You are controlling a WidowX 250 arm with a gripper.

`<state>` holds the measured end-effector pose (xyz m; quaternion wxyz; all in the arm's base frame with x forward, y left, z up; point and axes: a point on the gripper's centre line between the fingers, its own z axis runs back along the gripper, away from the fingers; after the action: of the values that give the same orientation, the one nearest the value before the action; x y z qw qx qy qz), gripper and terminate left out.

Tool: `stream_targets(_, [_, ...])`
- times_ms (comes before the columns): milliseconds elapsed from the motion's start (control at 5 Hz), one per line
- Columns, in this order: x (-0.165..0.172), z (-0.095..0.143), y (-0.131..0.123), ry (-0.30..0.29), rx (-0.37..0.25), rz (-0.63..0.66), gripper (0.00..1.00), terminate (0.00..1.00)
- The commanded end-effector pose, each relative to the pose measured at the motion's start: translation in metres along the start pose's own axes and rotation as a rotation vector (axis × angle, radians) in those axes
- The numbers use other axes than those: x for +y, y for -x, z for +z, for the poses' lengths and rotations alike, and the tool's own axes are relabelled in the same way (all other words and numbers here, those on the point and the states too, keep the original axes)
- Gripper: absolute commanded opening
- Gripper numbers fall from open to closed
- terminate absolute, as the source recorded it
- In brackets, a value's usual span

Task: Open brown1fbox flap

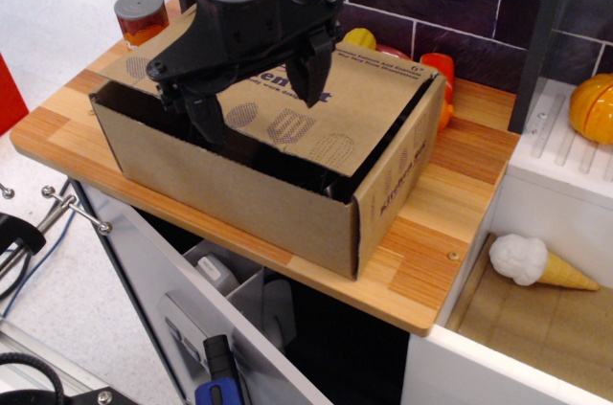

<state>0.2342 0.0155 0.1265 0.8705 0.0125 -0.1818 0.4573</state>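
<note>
The box (259, 170) is sitting on the counter (450, 233); its flap (326, 103) is lying tilted across the top. The gripper (257, 89) is hovering over that flap, fingers spread. Pushing down risks folding it inward, or shoving the box off the edge.

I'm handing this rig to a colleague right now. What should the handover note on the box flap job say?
Gripper: open, fingers spread, hovering over the near long edge of the flap, holding nothing.
Brown1fbox: sits on the wooden counter, "Kitchen Set" end facing right.
Done: the flap is partly raised along its near edge, leaving a dark gap into the box.
Left: the flap still covers most of the top; it probably needs hooking from the near edge and swinging back toward the wall.
Nearby: a jar behind the box's left corner.
</note>
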Motion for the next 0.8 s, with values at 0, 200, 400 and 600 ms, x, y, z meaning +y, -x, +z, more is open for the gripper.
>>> stream_targets(0, [0.0,0.0,0.0,0.0,0.0,0.0,1.0,0.0])
stream_targets(200, [0.001,-0.007,0.003,0.028,-0.014,0.023,1.0,0.0])
stream_targets(400, [0.0,-0.01,0.005,0.055,-0.029,0.033,1.0,0.0])
stream_targets(600, [0.0,-0.015,0.003,0.139,-0.083,0.021,1.0,0.0])
